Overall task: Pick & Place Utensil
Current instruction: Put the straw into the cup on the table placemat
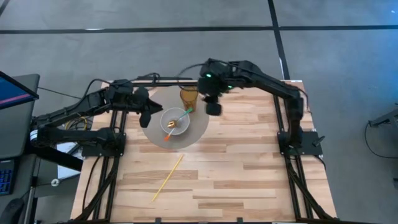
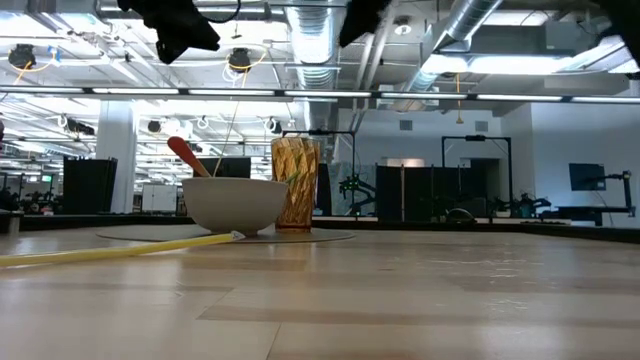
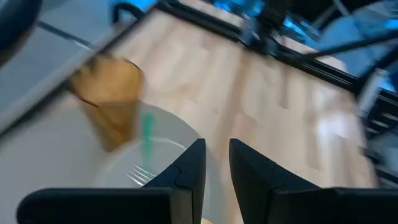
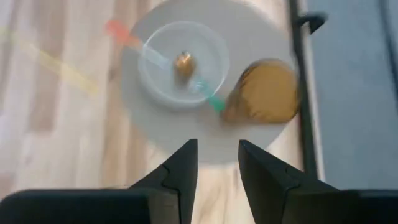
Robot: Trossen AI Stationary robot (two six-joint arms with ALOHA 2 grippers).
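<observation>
A white bowl [image 1: 175, 123] stands on a round grey plate [image 1: 198, 127]. A fork with a green handle [image 1: 186, 113] and a utensil with an orange end [image 1: 166, 137] lie in the bowl, their handles leaning over its rim. An amber cup [image 1: 189, 96] stands on the plate's far edge. A long yellow stick [image 1: 168, 178] lies flat on the table nearer me. My left gripper [image 1: 149, 113] hovers open just left of the bowl. My right gripper [image 1: 213, 104] hovers open right of the cup. Both are high above the table in the low view.
The wooden table [image 1: 249, 162] shows bare boards to the right of and nearer than the plate. Black frame rails [image 1: 292, 134] run along the table's left, right and far edges. A monitor [image 1: 15, 93] stands off the table's left side.
</observation>
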